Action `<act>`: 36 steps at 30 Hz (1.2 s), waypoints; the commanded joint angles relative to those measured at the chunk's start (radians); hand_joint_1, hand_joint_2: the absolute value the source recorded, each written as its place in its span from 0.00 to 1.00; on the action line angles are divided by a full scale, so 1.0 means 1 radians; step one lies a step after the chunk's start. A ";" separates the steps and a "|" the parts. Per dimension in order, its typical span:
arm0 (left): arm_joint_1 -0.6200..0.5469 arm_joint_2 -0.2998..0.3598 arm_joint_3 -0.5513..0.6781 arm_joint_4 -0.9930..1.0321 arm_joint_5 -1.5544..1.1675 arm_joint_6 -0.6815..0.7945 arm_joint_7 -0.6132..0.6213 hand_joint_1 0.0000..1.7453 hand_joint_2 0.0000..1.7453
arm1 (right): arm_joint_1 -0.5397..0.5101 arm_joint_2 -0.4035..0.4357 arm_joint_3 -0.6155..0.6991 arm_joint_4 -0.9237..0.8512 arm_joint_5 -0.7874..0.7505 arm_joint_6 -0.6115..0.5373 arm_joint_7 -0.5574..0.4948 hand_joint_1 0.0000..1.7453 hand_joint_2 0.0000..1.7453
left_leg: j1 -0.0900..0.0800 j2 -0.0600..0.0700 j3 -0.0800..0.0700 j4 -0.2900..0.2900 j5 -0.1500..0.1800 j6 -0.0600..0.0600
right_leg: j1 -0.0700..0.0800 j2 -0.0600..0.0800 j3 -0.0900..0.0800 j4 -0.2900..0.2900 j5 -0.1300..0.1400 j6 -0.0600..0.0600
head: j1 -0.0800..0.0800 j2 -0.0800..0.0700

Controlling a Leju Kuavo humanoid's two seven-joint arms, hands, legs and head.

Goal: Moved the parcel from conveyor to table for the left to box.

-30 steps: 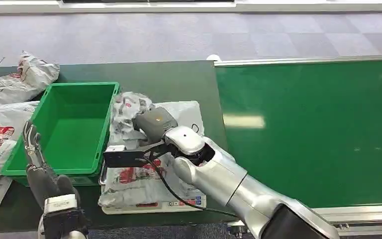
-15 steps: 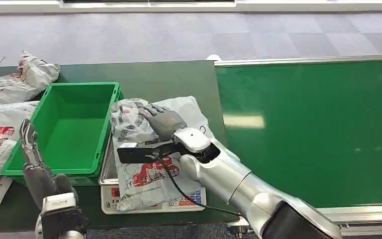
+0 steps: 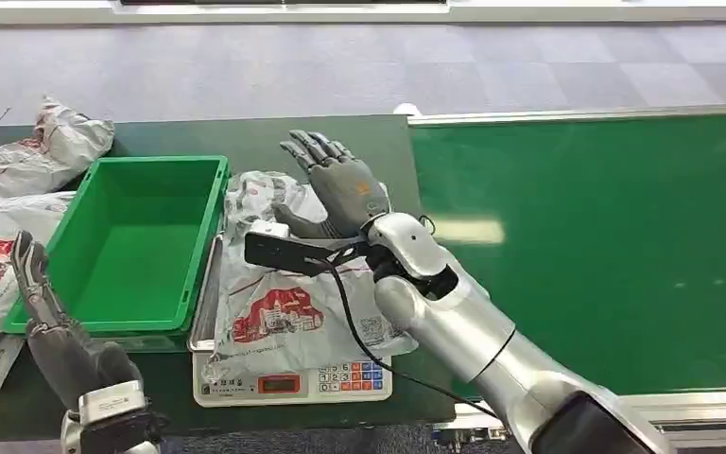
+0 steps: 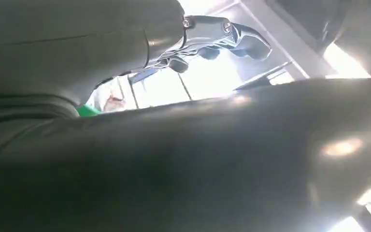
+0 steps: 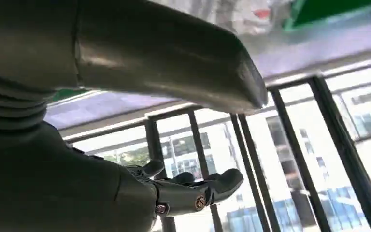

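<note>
A crumpled white parcel (image 3: 279,293) with red print lies on the white scale (image 3: 293,381) on the dark table, just right of the green box (image 3: 132,241). My right hand (image 3: 336,184) hovers above the parcel's far end with its fingers spread and nothing in them; in the right wrist view the right hand (image 5: 188,188) is also spread. My left hand (image 3: 52,326) stands at the near left in front of the box, fingers straight and apart, holding nothing. The box is empty inside.
Several more white parcels (image 3: 33,156) lie on the table left of the box. The green conveyor belt (image 3: 586,246) runs along the right, bare, with a metal rail (image 3: 586,114) at its far edge.
My right hand let go of the parcel and rose up and away from it, fingers spreading. The parcel now lies flat on the scale. My left hand shifted slightly left and lower.
</note>
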 commanded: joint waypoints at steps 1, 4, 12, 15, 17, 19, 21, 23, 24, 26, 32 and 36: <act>-0.048 0.014 -0.013 0.029 -0.066 0.026 0.025 0.00 0.00 | 0.082 -0.122 -0.116 -0.279 0.009 -0.017 -0.007 0.00 0.00 | 0.000 -0.003 -0.002 0.000 0.001 0.000 | 0.000 -0.005 0.000 -0.001 0.000 0.000 | 0.000 0.000; -0.047 0.015 -0.013 0.030 -0.067 0.028 0.025 0.00 0.00 | 0.081 -0.113 -0.117 -0.268 0.008 -0.017 -0.008 0.00 0.00 | 0.001 -0.001 -0.001 0.000 0.001 0.000 | 0.001 -0.003 0.000 -0.001 0.001 0.000 | 0.000 0.000; -0.147 0.076 -0.046 0.087 -0.241 0.028 0.113 0.00 0.00 | 0.145 -0.239 -0.194 -0.484 0.083 -0.037 0.031 0.00 0.00 | 0.001 -0.006 -0.003 0.000 0.002 0.000 | 0.001 -0.008 0.000 -0.001 0.001 0.001 | 0.000 0.000; -0.213 0.148 -0.070 0.148 -0.307 0.006 0.161 0.00 0.00 | 0.305 -0.410 -0.294 -0.656 0.091 -0.073 0.011 0.00 0.00 | 0.001 -0.014 -0.002 -0.001 0.004 0.000 | 0.001 -0.016 0.004 -0.004 0.000 0.001 | 0.000 0.000; -0.241 0.199 -0.101 0.186 -0.468 -0.101 0.238 0.00 0.00 | 0.474 -0.485 -0.398 -0.774 0.060 -0.134 -0.051 0.00 0.00 | 0.001 -0.017 0.000 -0.003 0.004 0.001 | 0.002 -0.019 0.008 -0.007 0.001 0.001 | 0.000 0.000; -0.330 0.253 -0.177 0.254 -0.593 -0.259 0.318 0.00 0.00 | 0.602 -0.541 -0.457 -0.872 0.086 -0.143 -0.068 0.00 0.00 | 0.001 -0.016 0.001 -0.001 0.002 0.001 | 0.002 -0.018 0.009 -0.006 -0.001 0.001 | 0.000 0.000; -0.458 0.315 -0.262 0.373 -0.604 -0.383 0.335 0.00 1.00 | 0.733 -0.587 -0.499 -0.957 0.143 -0.148 -0.060 0.00 0.00 | 0.001 -0.022 0.000 -0.001 0.003 0.001 | 0.001 -0.024 0.009 -0.007 -0.001 0.001 | 0.000 0.000; -0.566 0.370 -0.319 0.490 -0.512 -0.489 0.293 0.00 1.00 | 0.856 -0.633 -0.534 -1.026 0.183 -0.165 -0.036 0.00 0.00 | 0.000 -0.023 -0.002 0.000 0.003 0.001 | 0.001 -0.027 0.008 -0.007 -0.001 0.001 | 0.001 0.000; -0.666 0.417 -0.373 0.585 -0.471 -0.559 0.269 0.00 1.00 | 0.959 -0.682 -0.579 -1.076 0.197 -0.184 -0.015 0.00 0.00 | 0.000 -0.022 -0.003 0.000 0.003 0.001 | 0.001 -0.026 0.007 -0.006 -0.001 0.001 | 0.001 0.000; -0.834 0.455 -0.467 0.741 -0.405 -0.672 0.229 0.00 0.00 | 1.131 -0.730 -0.689 -1.159 0.169 -0.224 -0.017 0.00 0.00 | 0.000 -0.028 -0.004 0.001 0.004 0.001 | 0.001 -0.032 0.007 -0.006 -0.002 0.001 | 0.000 0.000; -1.020 0.491 -0.621 0.856 -0.296 -0.811 0.213 0.00 0.00 | 1.287 -0.711 -0.811 -1.243 0.118 -0.220 -0.072 0.00 0.00 | -0.001 -0.010 -0.004 0.003 0.000 0.001 | 0.000 -0.013 0.001 -0.002 0.000 0.001 | 0.001 0.000; -1.004 0.508 -0.645 0.822 -0.276 -0.805 0.240 0.00 0.00 | 1.255 -0.708 -0.793 -1.234 0.129 -0.204 -0.061 0.00 0.00 | 0.000 0.004 -0.009 -0.001 0.000 0.001 | 0.000 0.000 -0.001 -0.003 0.002 0.002 | 0.000 0.000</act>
